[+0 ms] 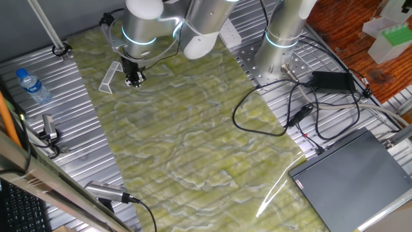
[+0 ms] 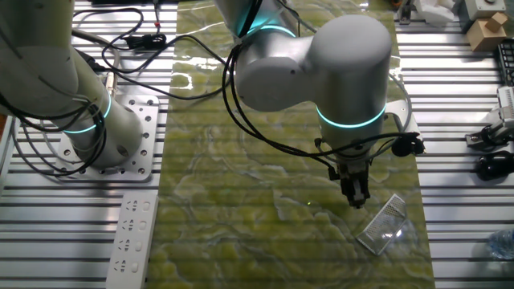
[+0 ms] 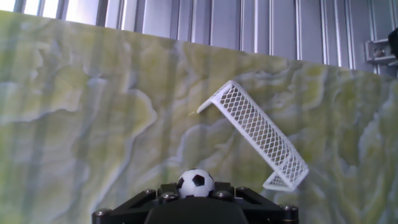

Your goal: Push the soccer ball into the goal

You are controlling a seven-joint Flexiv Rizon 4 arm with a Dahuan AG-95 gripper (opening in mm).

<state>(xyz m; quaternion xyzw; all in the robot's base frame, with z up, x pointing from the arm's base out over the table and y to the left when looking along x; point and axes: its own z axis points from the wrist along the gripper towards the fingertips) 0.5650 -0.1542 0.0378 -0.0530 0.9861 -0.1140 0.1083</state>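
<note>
One tiny white soccer ball with black patches was above the green-and-cream marbled mat, between the fingers of the black two-finger gripper in the hand view. The gripper's tip was a little above the mat; its fingers were parted around the ball. The ball itself was just visible at the gripper's tip in one fixed view and hidden in the other. Beyond the ball and to its right lay the small goal frame of whitish mesh and translucent plastic bars, tilted and apart from the ball. In both fixed views the goal stood just beside the gripper's tip. A clear water bottle with a blue cap lay on the ribbed metal table, well apart from the goal
</note>
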